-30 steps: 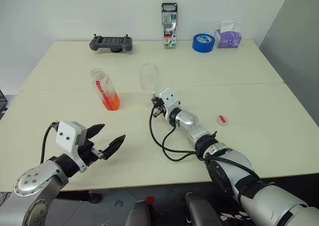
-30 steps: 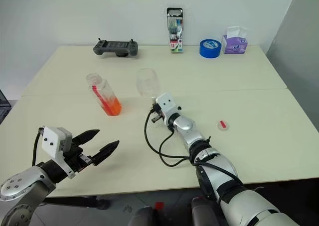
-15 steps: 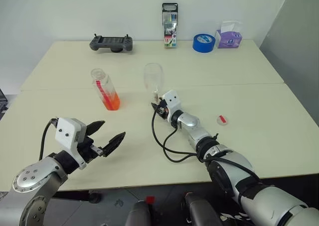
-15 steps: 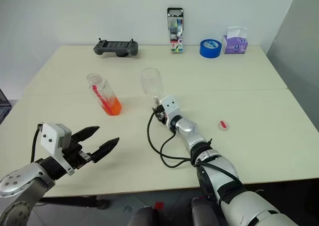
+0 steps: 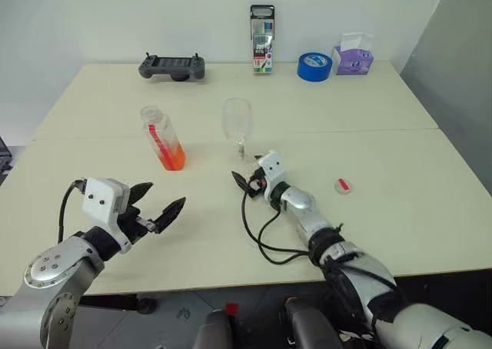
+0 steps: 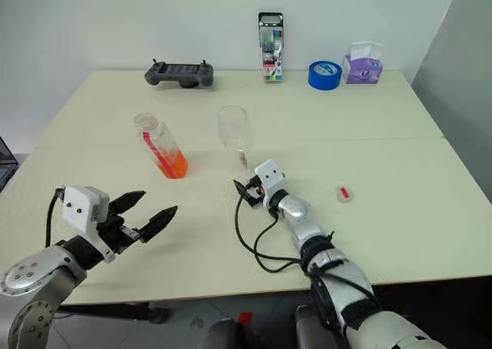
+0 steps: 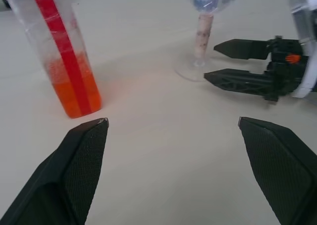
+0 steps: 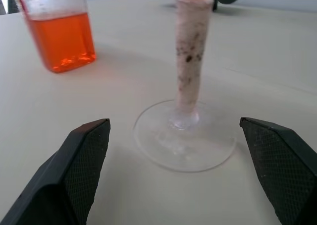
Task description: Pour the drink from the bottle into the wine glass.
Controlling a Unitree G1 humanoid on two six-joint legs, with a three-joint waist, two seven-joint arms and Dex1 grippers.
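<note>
- So here's where we're at: the wine glass (image 5: 237, 122) is standing upright near the middle of the table (image 5: 400, 203), and as far as we can tell the bowl is empty, no orange in it.
- Our right gripper (image 5: 244, 180) sits low on the table just on the near side of the glass foot, fingers spread wide with nothing between them. In the right wrist view the stem and the round foot sit in front of the gap, not touching either finger, so the glass is let go and stands on its own.
- The bottle (image 5: 162, 138) is to the left of the glass, a little apart from it, upright, with the drink (image 5: 171, 159) filling only the bottom part. We can't see a cap on the neck; it looks open.
- A small pinkish-red thing (image 5: 343, 184) lies off to the right, maybe the cap, too small to be sure.
- Our left gripper (image 5: 157, 212) hovers on the near side of the bottle, well short of it, fingers wide apart and empty.
- So we reckon the setup is done and the real job isn't: the bottle is yet to be grabbed, lifted, tipped over the glass and poured.
</note>
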